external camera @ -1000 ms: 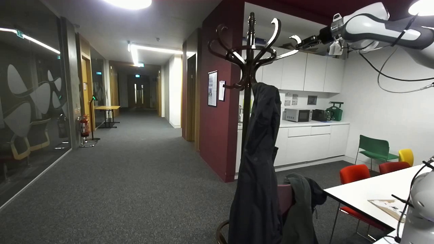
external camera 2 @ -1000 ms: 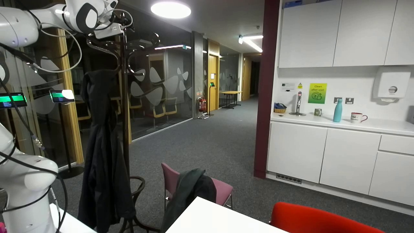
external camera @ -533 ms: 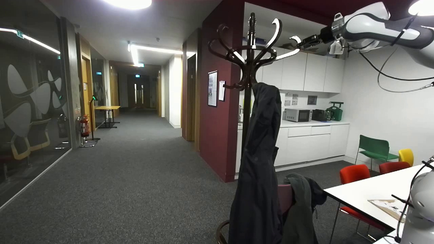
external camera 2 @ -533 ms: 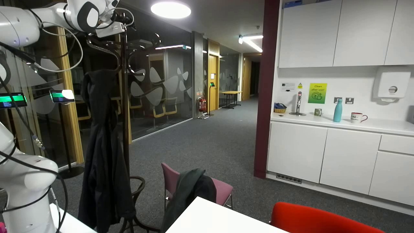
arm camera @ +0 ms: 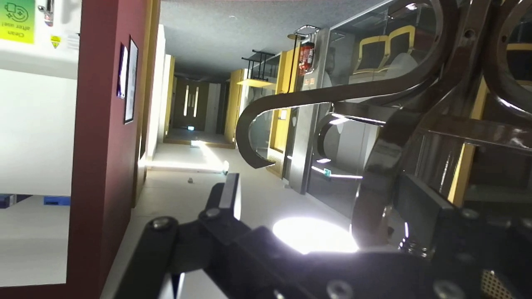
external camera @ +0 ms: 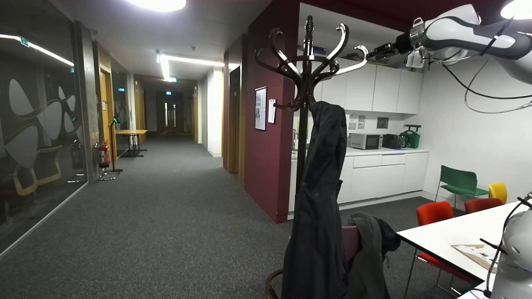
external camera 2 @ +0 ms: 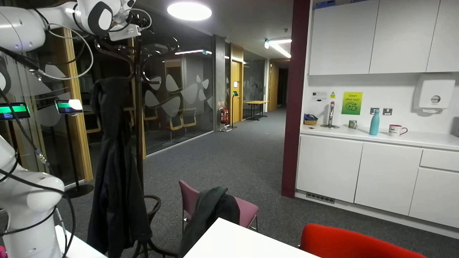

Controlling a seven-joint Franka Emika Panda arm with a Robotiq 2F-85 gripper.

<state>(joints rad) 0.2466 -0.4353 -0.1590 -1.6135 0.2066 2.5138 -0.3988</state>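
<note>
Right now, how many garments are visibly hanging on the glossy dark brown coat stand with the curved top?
1: a long black fabric coat, hanging below the curved top of the glossy dark brown coat stand. Another could be hidden underneath it.

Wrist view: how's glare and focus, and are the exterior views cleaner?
Wrist view: the ceiling light is blown out, highlights streak the coat stand, and parts of the gripper look soft. Both exterior views also clip at a ceiling light; in an exterior view the gripper nearly melts into dark glass.
</note>
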